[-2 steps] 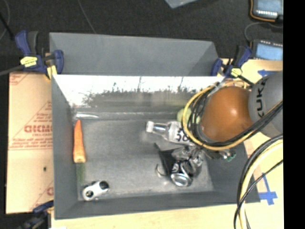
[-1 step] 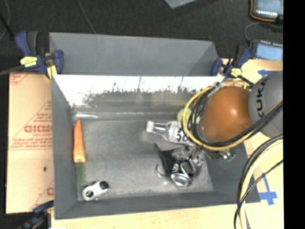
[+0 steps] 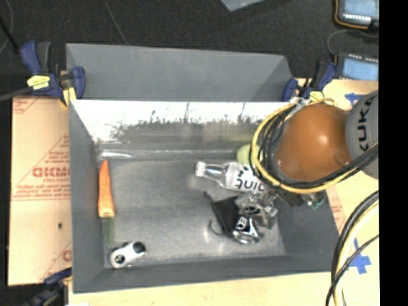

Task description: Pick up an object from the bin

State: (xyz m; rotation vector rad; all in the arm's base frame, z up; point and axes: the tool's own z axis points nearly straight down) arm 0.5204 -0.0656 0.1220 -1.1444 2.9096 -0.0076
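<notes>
Two things lay nearest the hand point(image 3: 256, 214), low by the right wall of the bin point(image 3: 191, 107): a black piece point(image 3: 223, 214) just beside it and a clear bottle point(image 3: 226, 174) stretching away leftward, while the hand's opening couldn't be told.

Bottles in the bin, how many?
1. A clear plastic bottle lies on its side right of the bin's middle, next to the orange wrist cover. Others may be hidden under it.

Open bin floor point(image 3: 159, 209) mid-left, carrot point(image 3: 105, 190) left wall, bottle point(image 3: 226, 175) right
</notes>
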